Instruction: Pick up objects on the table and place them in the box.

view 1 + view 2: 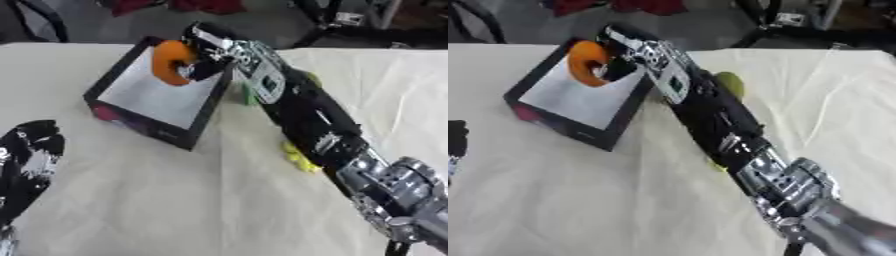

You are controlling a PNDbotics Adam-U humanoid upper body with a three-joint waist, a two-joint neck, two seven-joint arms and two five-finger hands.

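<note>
My right hand (208, 52) reaches over the far right part of the black box (114, 82), its fingers curled round an orange round object (169, 62) held above the box's white floor. A yellow object (299, 159) lies on the table, partly hidden under my right forearm. A green object (730, 84) shows beside the forearm, just right of the box. My left hand (31, 150) hovers at the lower left, away from the box, fingers relaxed.
The box stands on a cream cloth-covered table (175, 200). Behind the far table edge are dark chair legs and something red (201, 6) on the floor.
</note>
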